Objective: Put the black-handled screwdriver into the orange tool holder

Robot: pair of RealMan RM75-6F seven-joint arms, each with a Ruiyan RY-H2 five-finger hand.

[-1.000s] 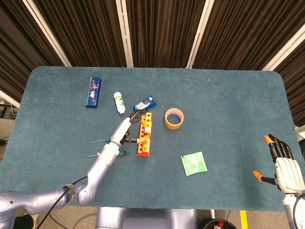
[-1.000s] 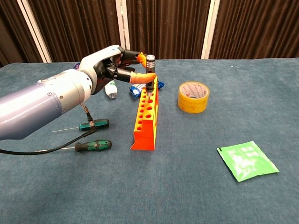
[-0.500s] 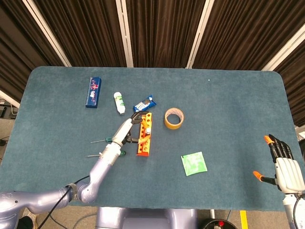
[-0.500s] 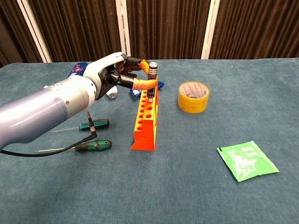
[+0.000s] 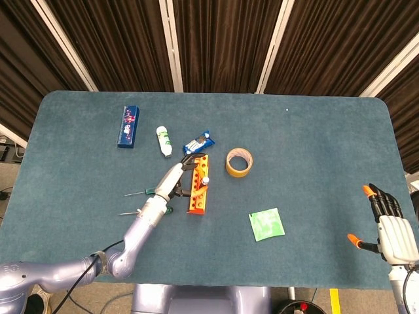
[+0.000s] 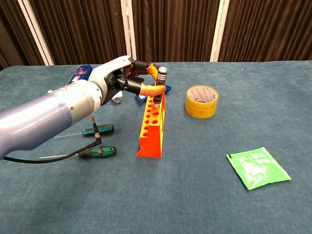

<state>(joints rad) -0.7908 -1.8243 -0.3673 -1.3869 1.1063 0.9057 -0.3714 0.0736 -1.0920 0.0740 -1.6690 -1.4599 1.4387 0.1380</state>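
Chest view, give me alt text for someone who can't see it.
The robot's left hand pinches a black-handled screwdriver standing upright at the middle of a stepped orange tool holder on a blue-green carpeted table. Two green-handled screwdrivers lie to its left, a yellow tape roll and green sachet to its right.

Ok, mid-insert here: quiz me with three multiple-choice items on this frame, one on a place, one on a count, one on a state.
1. The roll of tape lies where, in the chest view?
A. right of the orange tool holder
B. left of it
C. on it

2. How many green-handled screwdrivers lie on the table?
A. none
B. two
C. four

3. The black-handled screwdriver is
A. lying flat
B. upright in the left hand
C. in the right hand

1 A: tape sits right of the holder.
2 B: both lie left of the holder.
3 B: fingertips pinch it over the holder.
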